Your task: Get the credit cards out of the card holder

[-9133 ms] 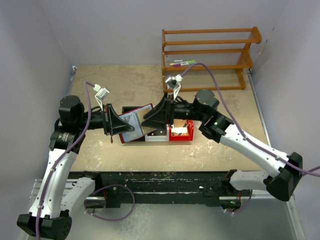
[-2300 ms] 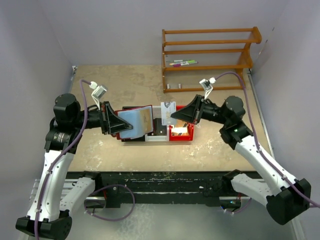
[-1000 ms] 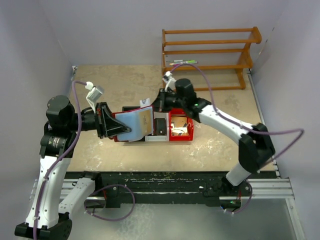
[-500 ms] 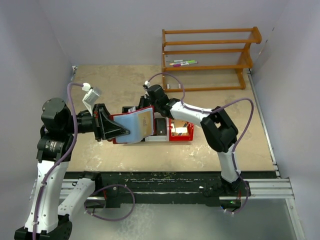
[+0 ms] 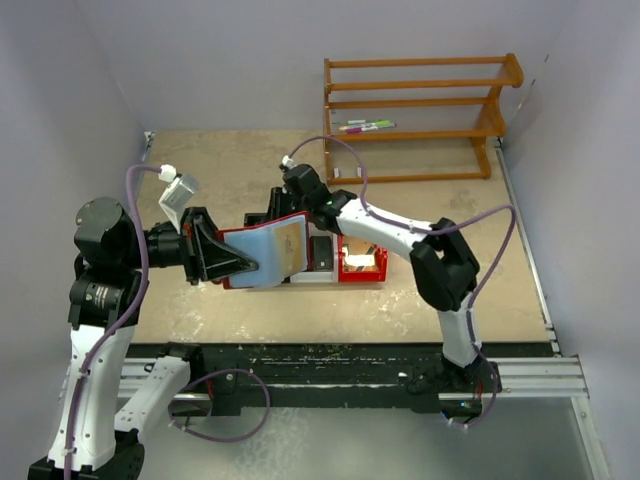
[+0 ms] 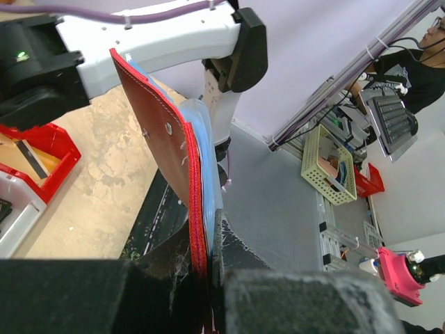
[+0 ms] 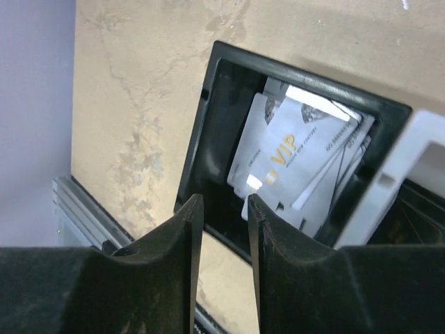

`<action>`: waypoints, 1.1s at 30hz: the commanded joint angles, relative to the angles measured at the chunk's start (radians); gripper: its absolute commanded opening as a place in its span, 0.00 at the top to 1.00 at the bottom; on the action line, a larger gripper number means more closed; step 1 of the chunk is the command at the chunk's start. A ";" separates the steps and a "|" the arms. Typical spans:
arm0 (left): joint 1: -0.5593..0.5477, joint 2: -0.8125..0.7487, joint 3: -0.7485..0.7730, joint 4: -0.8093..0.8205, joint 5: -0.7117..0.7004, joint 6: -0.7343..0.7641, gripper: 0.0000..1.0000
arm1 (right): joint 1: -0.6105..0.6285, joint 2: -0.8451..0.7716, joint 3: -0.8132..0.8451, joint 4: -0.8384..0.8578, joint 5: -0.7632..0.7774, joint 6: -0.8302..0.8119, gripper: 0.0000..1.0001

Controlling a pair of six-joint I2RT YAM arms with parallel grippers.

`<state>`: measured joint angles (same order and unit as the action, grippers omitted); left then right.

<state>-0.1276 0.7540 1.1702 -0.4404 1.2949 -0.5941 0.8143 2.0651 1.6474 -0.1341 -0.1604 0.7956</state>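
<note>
My left gripper is shut on the left edge of the maroon card holder and holds it open and upright above the table. The holder's blue-grey sleeves face the top camera, and a tan credit card sits in one. In the left wrist view the holder is edge-on between my fingers. My right gripper is open and empty just behind the holder, over a black bin. Several pale credit cards, one marked VIP, lie in that bin. The gripper also shows in the right wrist view.
A white bin and a red bin with small items stand in a row right of the black bin. A wooden rack with markers stands at the back right. Grey walls close in both sides.
My right gripper has moved left, from over the white and red bins to over the black bin, and holds no card now. My left arm drew the card holder slightly left.
</note>
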 commanded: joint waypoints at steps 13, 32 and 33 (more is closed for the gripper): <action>-0.001 -0.017 0.002 0.140 0.023 -0.082 0.97 | -0.083 -0.897 -0.710 0.716 -0.449 0.123 0.21; -0.001 -0.013 -0.029 0.169 0.001 -0.087 1.00 | -0.087 -0.967 -0.918 1.434 -0.516 0.510 0.19; -0.001 -0.012 -0.031 0.170 -0.001 -0.088 1.00 | -0.086 -0.980 -0.924 1.423 -0.513 0.503 0.19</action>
<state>-0.1276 0.7441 1.1439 -0.3206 1.3041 -0.6716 0.7223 1.1191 0.7448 1.1297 -0.6724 1.2461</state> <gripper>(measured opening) 0.096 0.813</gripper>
